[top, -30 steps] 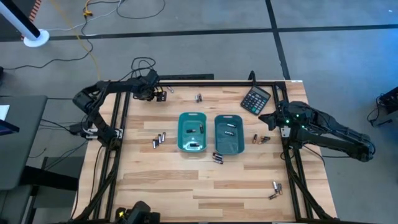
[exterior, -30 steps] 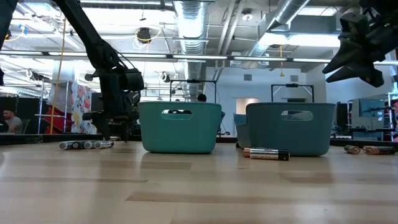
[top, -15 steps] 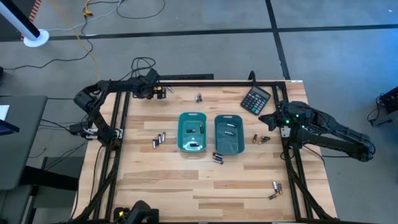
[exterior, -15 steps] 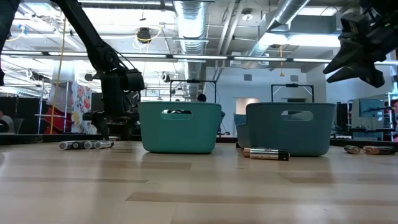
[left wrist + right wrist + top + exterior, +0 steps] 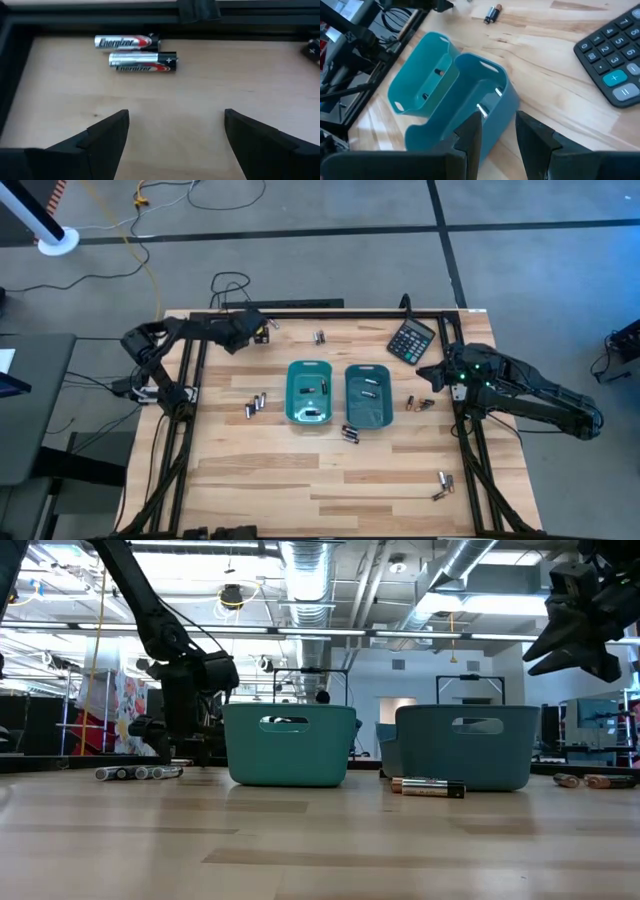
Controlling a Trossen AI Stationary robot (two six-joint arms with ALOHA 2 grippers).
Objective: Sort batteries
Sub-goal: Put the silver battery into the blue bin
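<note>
My left gripper point(image 5: 175, 142) hangs with fingers spread over bare wood at the table's point(image 5: 300, 480) far left corner, two batteries point(image 5: 135, 51) just ahead by the rail; I should straddle the nearer one squarely. Beyond, loose cells ring the two teal trays point(image 5: 338, 392); my right gripper point(image 5: 428, 370) waits empty, half-parted, near the calculator point(image 5: 411, 340).

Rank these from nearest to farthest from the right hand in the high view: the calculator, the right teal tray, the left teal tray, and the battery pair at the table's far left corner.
From the right hand:
1. Calculator, just beyond it near the far right corner.
2. Right teal tray, toward the table's middle.
3. Left teal tray, next over.
4. Battery pair, across at the far left corner, by the left hand.
</note>
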